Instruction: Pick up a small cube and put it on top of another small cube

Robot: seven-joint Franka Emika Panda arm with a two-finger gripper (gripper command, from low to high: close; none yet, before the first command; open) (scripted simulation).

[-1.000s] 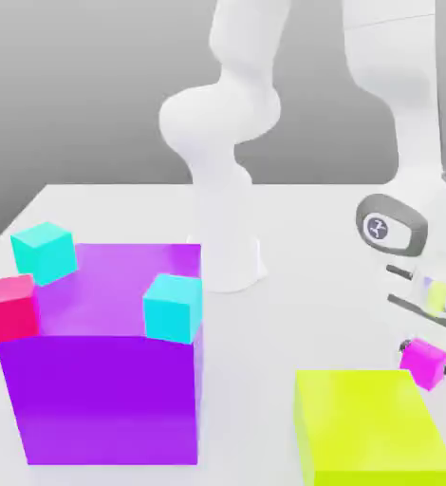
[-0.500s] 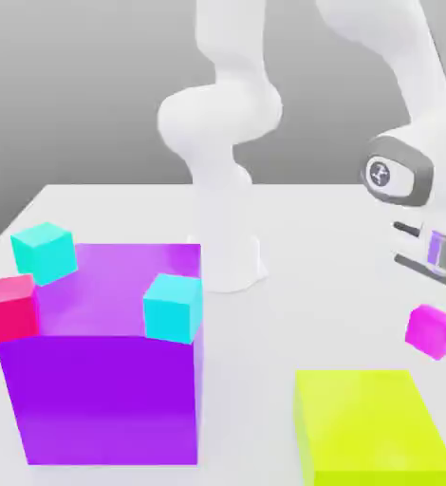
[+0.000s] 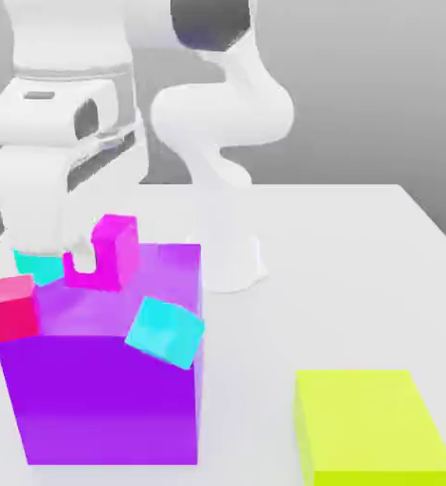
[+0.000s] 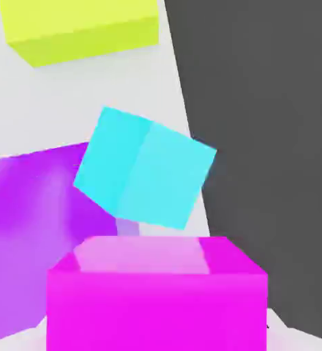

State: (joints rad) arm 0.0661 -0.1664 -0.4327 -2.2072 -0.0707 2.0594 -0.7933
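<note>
Gripper clamps small cube above purple block on white table.

Held in the robot's two-finger gripper above the top of the large purple block: the small bright magenta-pink cube, close behind the tilted cyan small cube perched at that block's front edge. At the exterior view's left of the big block: a small crimson-pink cube, with a second cyan small cube just behind it. Well apart on the white tabletop, toward the exterior view's right and front: a large yellow-green block.
</note>
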